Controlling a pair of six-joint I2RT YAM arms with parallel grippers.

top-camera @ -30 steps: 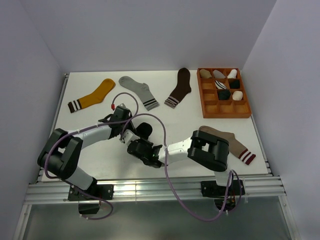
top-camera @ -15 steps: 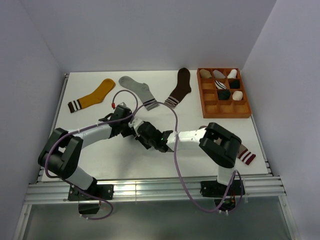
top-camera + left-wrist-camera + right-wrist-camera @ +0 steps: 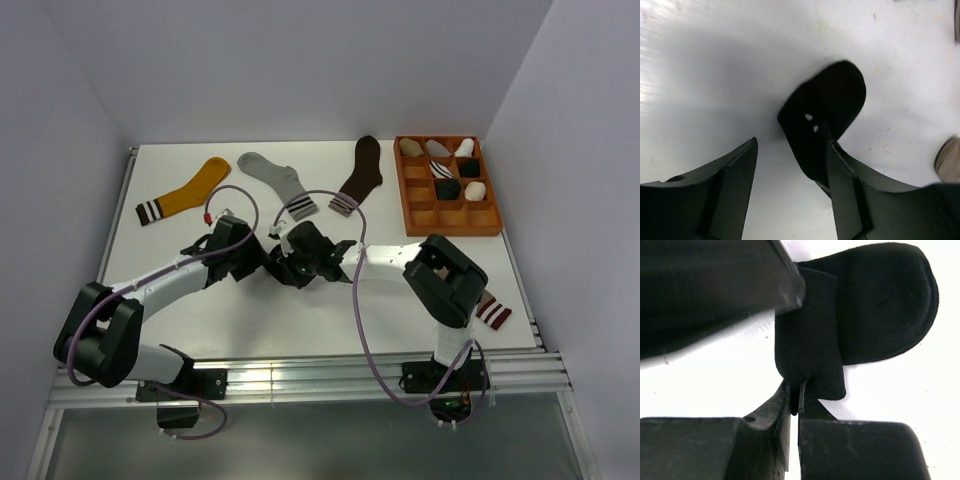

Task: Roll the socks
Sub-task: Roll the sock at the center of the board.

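Your table [image 3: 400, 295] is closed in by walls [image 3: 300, 60] on the left, back and right, with a rail [image 3: 300, 385] along the near edge. The widest bare stretch is the near half, in front of both grippers. Along the far edge you have a mustard sock [image 3: 185, 190], a grey sock [image 3: 280, 183] and a brown sock [image 3: 358, 178] in a row. The tray [image 3: 405, 185] fills the far right corner, close to the right wall. The taupe sock [image 3: 493, 313] lies at the near right, mostly under your right arm, with its striped cuff close to the right edge. The black sock [image 3: 880, 305] sits mid-table, between the two grippers where they meet. From above it is a small dark bundle, largely hidden. In the right wrist view its rounded end points off to the side of the fingers and a folded band runs back toward them, so its long axis lies roughly across the gripper's reach. Your right gripper [image 3: 795, 396] is pinched tight on the near edge of that band. Your left gripper [image 3: 792, 150] has its jaws apart (clamping nothing); the sock's near end reaches in between them, close to one finger. One left finger [image 3: 715, 285] looms blurred just above the fold in the right wrist view.
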